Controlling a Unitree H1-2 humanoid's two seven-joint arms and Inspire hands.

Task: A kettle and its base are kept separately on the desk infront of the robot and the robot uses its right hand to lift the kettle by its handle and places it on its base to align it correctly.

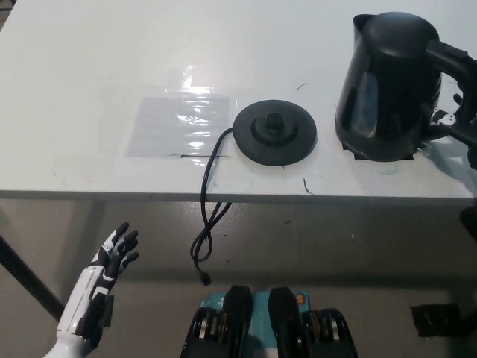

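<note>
A clear plastic sheet (177,124) lies on the desk (74,60).

White desk (89,67) fills the upper part of the view; top glossy, with bright glare near its middle. Clear rectangular film patch (179,125) lies flat on the desk, just inside the front edge. Small dark pen-like marks on the surface right of the patch. Below the desk's front edge: grey-brown floor (335,261), dull, speckled. A dark desk leg (26,277) slants across the floor at lower left.
</note>
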